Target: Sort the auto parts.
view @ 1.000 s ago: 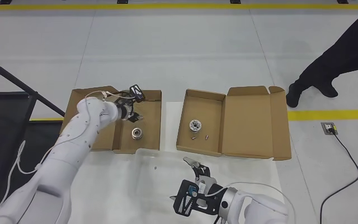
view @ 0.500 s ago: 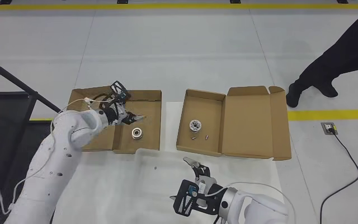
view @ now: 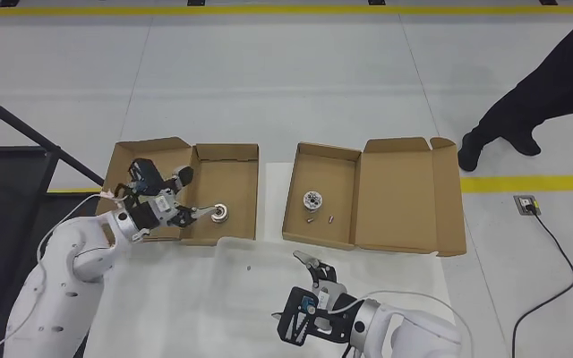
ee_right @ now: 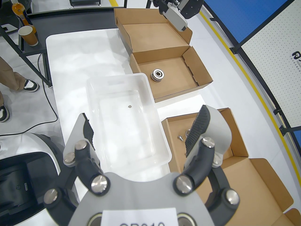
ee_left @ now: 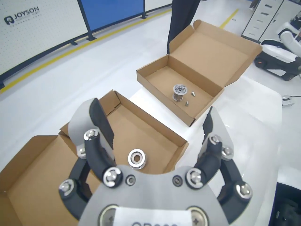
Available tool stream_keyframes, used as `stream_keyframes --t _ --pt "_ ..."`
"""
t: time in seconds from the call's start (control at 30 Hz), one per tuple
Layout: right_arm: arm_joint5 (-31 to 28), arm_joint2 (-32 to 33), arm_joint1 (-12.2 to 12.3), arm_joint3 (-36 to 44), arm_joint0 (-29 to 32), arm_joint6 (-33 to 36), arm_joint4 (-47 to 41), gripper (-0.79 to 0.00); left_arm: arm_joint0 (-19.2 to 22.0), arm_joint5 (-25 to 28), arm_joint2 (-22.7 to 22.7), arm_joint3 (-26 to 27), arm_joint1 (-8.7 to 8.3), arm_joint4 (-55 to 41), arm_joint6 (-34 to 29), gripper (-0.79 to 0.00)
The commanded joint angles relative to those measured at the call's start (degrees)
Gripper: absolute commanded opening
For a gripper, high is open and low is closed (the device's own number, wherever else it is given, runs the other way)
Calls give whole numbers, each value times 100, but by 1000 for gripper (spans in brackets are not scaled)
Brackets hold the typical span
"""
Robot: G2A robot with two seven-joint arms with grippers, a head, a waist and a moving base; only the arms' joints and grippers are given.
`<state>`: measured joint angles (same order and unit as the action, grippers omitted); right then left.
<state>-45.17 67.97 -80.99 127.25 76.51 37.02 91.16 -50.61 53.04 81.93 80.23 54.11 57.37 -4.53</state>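
Back swings the left gripper [view: 197,193], jaws apart and empty, off the left box [view: 242,152] where the bearing [view: 219,212] lies. Right gripper [ee_right: 144,115] hangs open over the tray [ee_right: 112,79]; that tiny part [ee_right: 129,106] inside could slip between broad pads.

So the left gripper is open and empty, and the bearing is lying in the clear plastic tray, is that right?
Not quite. The left gripper is open and empty, but the bearing is not in the clear plastic tray. It lies in the cardboard box right beside that tray. The right wrist view shows this plainly.
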Motion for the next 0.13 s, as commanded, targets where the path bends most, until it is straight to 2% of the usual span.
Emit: stream_keyframes --t 0.0,0.1 --pt "1 0 0 0 0 1 0 0 -98 297 129 -106 -26 16 357 0" --pt "0 0 0 0 0 0 0 0 -111 400 161 -138 -34 18 409 -1"
